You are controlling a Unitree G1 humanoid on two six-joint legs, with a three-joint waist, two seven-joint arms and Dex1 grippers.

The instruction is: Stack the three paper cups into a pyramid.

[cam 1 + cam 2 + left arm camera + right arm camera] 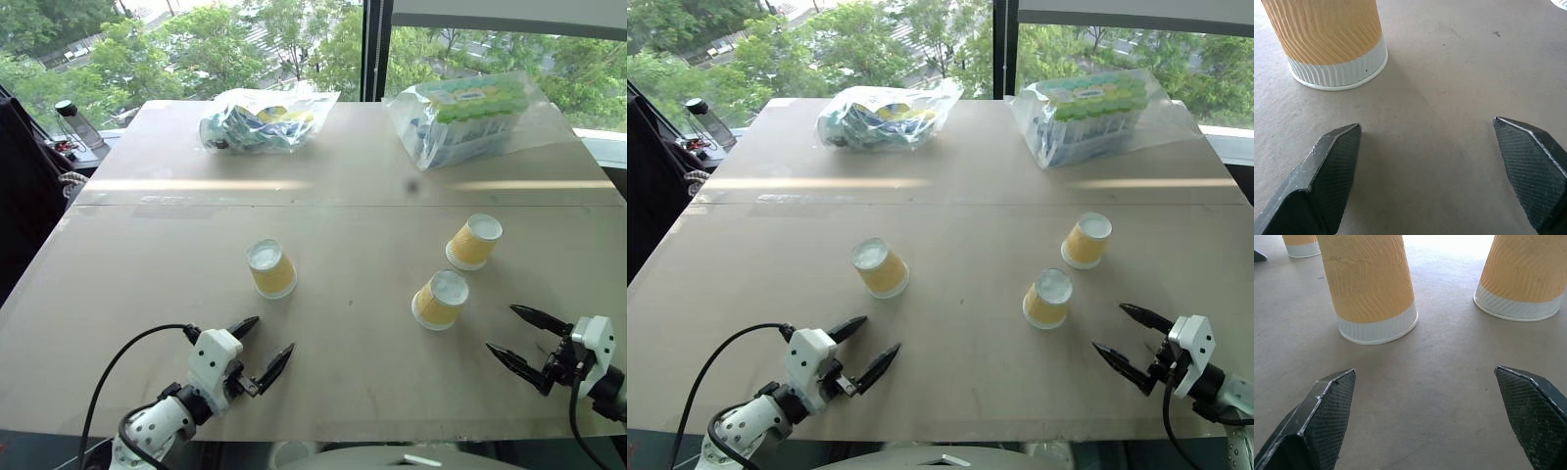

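Big windows with green trees outside sit behind the tan table (147,284), and all three paper cups stand upside down on it, rims on the surface, none stacked so far. One cup (271,268) sits left of the table's middle, a second cup (440,299) is over toward the right side, and the third cup (473,241) is just beyond it, nearer the right edge. Both arms hang over the near edge with nothing in them: the left gripper (266,347) has its fingers spread wide near the left cup, and the right gripper (516,336) is spread wide too, near the right pair. Two clear bags of packaged goods (265,121) (474,116) lie along the far edge.
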